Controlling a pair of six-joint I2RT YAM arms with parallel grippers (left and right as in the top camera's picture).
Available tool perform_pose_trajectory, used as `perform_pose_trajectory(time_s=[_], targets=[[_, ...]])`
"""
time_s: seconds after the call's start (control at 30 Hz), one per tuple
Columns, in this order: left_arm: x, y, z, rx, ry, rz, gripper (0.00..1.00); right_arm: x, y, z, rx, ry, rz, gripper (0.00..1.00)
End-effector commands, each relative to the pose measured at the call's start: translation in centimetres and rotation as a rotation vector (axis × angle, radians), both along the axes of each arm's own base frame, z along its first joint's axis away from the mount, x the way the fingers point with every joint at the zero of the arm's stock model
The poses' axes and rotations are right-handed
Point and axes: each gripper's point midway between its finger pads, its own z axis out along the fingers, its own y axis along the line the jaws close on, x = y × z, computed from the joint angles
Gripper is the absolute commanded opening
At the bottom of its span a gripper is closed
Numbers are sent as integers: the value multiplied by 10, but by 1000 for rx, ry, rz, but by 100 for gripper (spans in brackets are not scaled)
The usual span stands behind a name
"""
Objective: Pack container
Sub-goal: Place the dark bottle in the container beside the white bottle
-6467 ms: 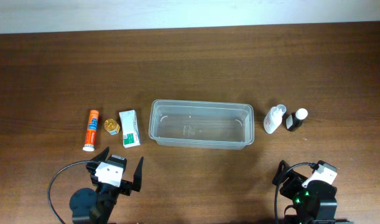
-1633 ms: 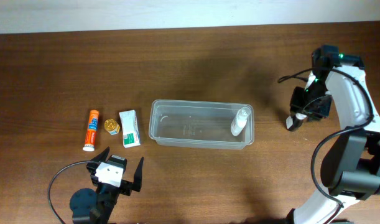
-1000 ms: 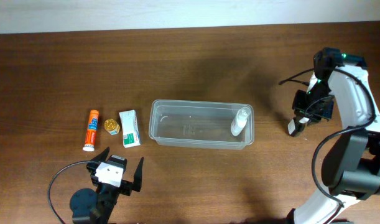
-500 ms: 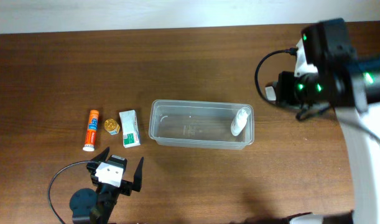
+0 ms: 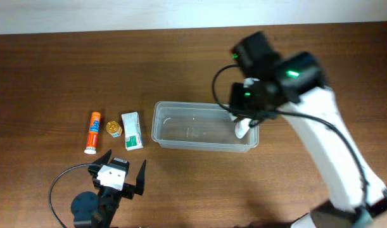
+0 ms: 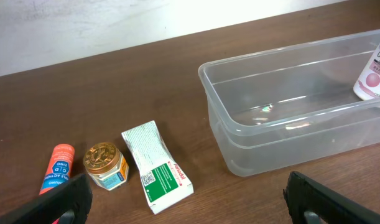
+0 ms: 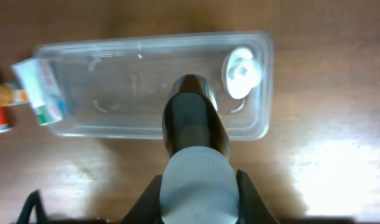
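The right gripper squeezes a dark bottle above the container. The left gripper is wide open and empty. The white bottle says "CALA".

box: white and green, flat on wooden table | jar: gold lid, just left of box | tube: orange, farther left of box

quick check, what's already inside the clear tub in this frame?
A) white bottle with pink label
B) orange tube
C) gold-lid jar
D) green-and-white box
A: the white bottle stands at the right end of the container. The orange tube, jar and box lie on the table to its left, and the dark bottle is in the right gripper.
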Motion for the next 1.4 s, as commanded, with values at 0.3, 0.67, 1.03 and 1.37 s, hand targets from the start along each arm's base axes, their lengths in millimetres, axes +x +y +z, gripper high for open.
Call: perform_pose_trajectory(time_s=[0.3,0.67,1.03,1.37], targets=[[0,-2,0,-12,0,-10,100,34,20,-107,-79,135,-139,4],[0,-2,0,-12,0,-10,100,42,20,-153,-82,127,-202,4],[0,-2,0,-12,0,-10,100,50,16,-120,-61,26,-127,49],[0,-2,0,-12,-1,-10,100,40,-18,28,65,-296,-131,70]])
